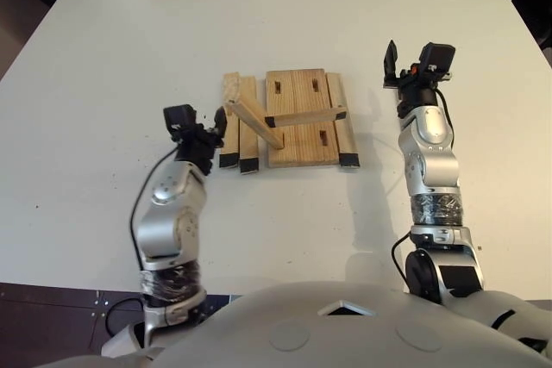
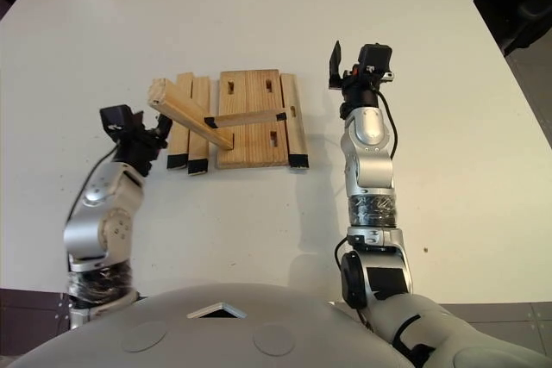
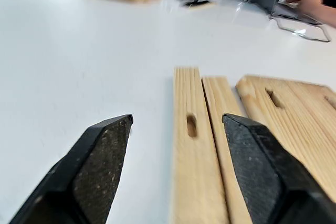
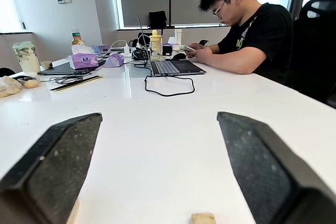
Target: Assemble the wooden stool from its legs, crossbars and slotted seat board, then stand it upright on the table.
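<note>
The seat board (image 1: 297, 146) is laid flat at the middle of the worktop (image 1: 103, 84). Two legs (image 1: 250, 96) are laid side by side against its left edge, and a third leg (image 1: 346, 137) against its right. A crossbar (image 1: 306, 115) is held above the board by a fourth leg, which is stood upright in the board's near left slot. The left gripper (image 3: 177, 121) is held at the near ends of the left legs, jaws wide apart and empty. The right gripper (image 4: 157, 116) is held right of the board, apart from it, jaws wide apart and empty.
</note>
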Controlling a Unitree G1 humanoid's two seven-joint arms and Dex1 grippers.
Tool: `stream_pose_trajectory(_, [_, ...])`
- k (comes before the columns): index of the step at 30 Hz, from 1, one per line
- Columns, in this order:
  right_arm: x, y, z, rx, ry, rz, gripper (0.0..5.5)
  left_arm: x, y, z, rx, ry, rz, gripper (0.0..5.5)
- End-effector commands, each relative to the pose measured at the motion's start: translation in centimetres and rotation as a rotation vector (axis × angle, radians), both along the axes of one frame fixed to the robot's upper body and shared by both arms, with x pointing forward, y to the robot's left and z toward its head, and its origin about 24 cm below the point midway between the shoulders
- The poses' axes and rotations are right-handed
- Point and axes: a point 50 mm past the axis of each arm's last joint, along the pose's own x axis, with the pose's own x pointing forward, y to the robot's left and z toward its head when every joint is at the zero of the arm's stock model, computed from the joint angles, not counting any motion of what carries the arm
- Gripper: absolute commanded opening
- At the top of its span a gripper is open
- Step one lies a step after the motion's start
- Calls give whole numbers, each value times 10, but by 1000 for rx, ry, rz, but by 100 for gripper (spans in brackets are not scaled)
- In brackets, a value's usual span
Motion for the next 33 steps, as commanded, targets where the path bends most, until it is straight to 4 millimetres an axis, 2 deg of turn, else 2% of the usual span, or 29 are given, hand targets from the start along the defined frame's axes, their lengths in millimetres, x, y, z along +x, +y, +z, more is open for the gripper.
stream_pose_trajectory(1, [5,1,9,-33,-15,23,403,2,-13,-5,26,57,-9,317])
stream_pose_trajectory(12, [0,9,3,-48,-10,37,403,5,-8,-20,114,186,-120,317])
stream_pose_trajectory(23, [-6,8,-2,-45,-1,0,403,-7,9,-23,116,274,-97,317])
stream_pose_trajectory(28, [-7,11,-3,-48,2,4,403,-15,27,-27,176,322,-38,317])
stream_pose_trajectory(33, [-7,13,-4,-46,7,5,403,-10,35,-30,182,317,-29,317])
